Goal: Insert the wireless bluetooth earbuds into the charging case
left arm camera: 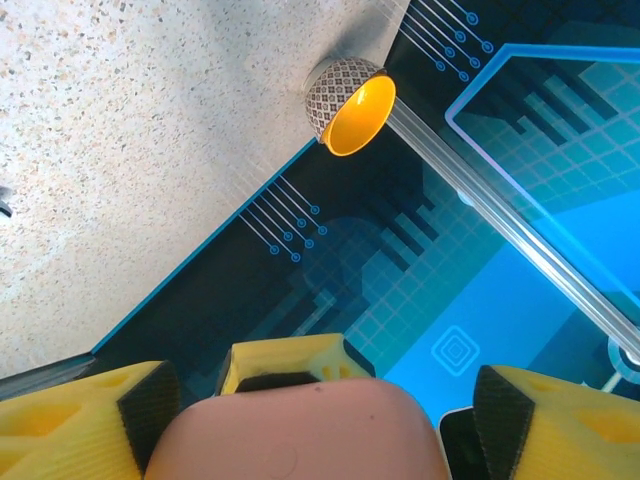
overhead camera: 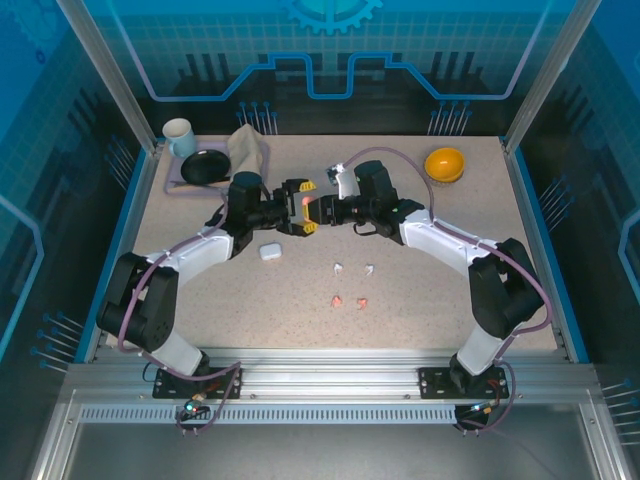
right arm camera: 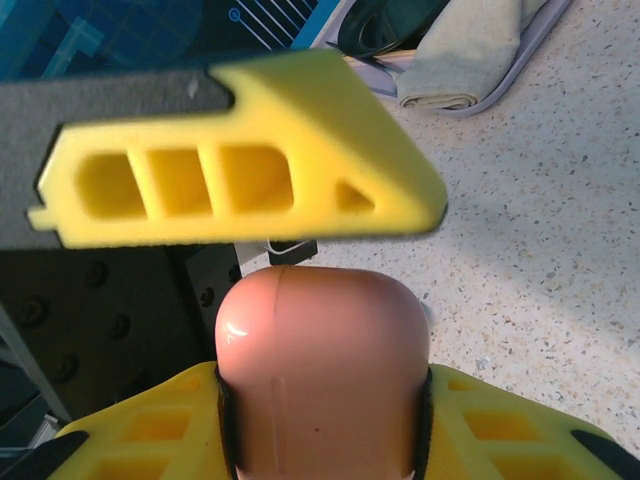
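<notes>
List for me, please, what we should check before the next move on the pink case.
1. Right gripper holds the pink case: ok, it is clamped on both sides.
2. Left gripper straddles the case: ok, though a gap shows on one side, so it is not closed on it.
3. Case lid open for loading: not ok, it looks shut.
4. Earbuds free to pick up: ok, the white earbuds and pink earbuds lie loose on the table.
5. White case out of the way: ok, it sits apart from the earbuds.
6. Which way the hinge faces: cannot tell.
</notes>
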